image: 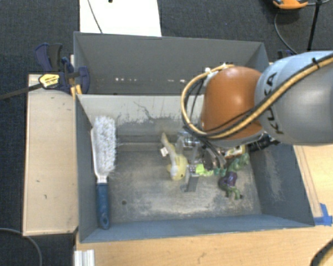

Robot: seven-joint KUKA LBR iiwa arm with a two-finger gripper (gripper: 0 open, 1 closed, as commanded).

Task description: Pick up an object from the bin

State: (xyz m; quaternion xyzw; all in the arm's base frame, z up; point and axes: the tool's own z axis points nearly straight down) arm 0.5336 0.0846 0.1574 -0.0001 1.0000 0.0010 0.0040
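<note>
My gripper (190,183) reaches down under the arm's orange cover into the middle of the bin, low over the floor. Just to its left, touching or nearly touching it, lies a pale yellow banana-shaped toy (176,165). On its right, a green and purple toy figure lies partly hidden under the arm, and a green bit of it reaches to the gripper's side.
A brush with white bristles and a blue handle (104,159) lies along the bin's left wall. The arm and its cables cover the bin's right middle. Bare floor stretches between the brush and the yellow toy.
</note>
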